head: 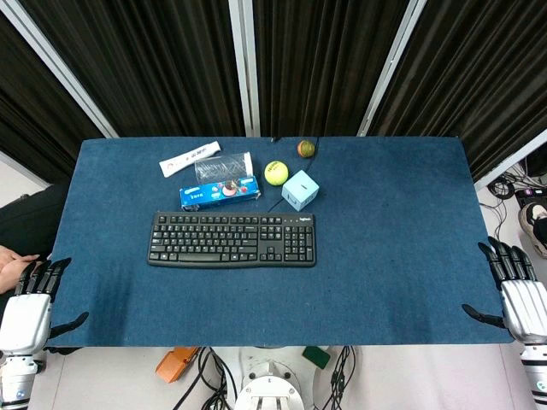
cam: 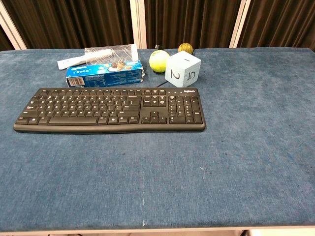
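Observation:
A black keyboard point(head: 232, 239) point(cam: 110, 109) lies left of centre on the blue table point(head: 385, 231) point(cam: 246, 147). Behind it sit a blue snack box point(head: 220, 192) point(cam: 105, 73), a clear wrapper point(head: 222, 165) point(cam: 109, 51), a white tube point(head: 188, 158) point(cam: 69, 61), a yellow tennis ball point(head: 275, 172) point(cam: 159, 60), a pale blue numbered cube point(head: 300, 190) point(cam: 182, 69) and a small orange-green ball point(head: 306, 149) point(cam: 185, 47). My left hand point(head: 30, 307) hangs off the table's near left corner, fingers apart, holding nothing. My right hand point(head: 517, 295) is off the near right corner, also spread and empty. Neither hand shows in the chest view.
Dark curtains with white posts stand behind the table. A person's hand point(head: 10, 263) shows at the left edge beside my left hand. Cables and an orange object point(head: 175, 363) lie on the floor below the front edge.

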`<act>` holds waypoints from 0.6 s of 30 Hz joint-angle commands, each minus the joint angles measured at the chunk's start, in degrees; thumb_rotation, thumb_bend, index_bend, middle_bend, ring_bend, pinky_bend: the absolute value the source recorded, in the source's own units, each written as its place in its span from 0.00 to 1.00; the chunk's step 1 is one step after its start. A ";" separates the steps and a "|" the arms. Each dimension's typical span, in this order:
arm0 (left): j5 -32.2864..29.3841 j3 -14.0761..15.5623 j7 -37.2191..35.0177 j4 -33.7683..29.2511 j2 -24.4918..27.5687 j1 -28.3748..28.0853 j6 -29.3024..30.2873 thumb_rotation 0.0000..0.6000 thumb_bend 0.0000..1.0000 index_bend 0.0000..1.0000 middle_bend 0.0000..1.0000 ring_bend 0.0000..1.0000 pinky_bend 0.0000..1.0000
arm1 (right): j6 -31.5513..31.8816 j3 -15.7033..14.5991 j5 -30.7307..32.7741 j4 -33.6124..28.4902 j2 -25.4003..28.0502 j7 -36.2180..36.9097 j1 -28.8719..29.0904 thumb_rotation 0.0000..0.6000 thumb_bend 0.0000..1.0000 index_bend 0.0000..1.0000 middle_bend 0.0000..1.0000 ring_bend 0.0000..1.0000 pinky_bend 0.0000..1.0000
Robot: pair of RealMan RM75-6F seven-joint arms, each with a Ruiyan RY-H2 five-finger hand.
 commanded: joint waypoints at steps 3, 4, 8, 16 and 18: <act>0.65 -0.09 0.83 -0.75 0.38 -0.21 0.04 1.00 0.08 0.09 0.14 0.10 0.04 | 0.37 -0.02 -0.34 0.25 0.03 0.25 0.02 1.00 0.08 0.00 0.00 0.00 0.00; 0.81 -0.12 1.11 -0.98 0.48 -0.31 -0.07 1.00 0.08 0.09 0.14 0.10 0.04 | 0.51 -0.03 -0.42 0.35 0.03 0.36 -0.01 1.00 0.08 0.00 0.00 0.00 0.00; 2.41 -0.36 2.71 -2.03 0.90 -1.05 -0.04 1.00 0.08 0.09 0.18 0.14 0.05 | 0.68 -0.08 -0.49 0.76 0.03 0.84 -0.03 1.00 0.08 0.00 0.00 0.00 0.00; 6.90 -1.55 6.21 -6.10 2.25 -8.92 -8.99 1.00 0.18 0.10 0.69 0.67 0.65 | 0.47 0.06 -0.62 1.11 0.00 1.35 0.43 1.00 0.08 0.00 0.00 0.00 0.00; 6.74 -1.96 5.87 -7.19 2.38 -12.00 -13.70 1.00 0.33 0.13 0.78 0.77 0.73 | 0.51 0.03 -0.56 1.18 0.05 1.44 0.40 1.00 0.08 0.00 0.00 0.00 0.00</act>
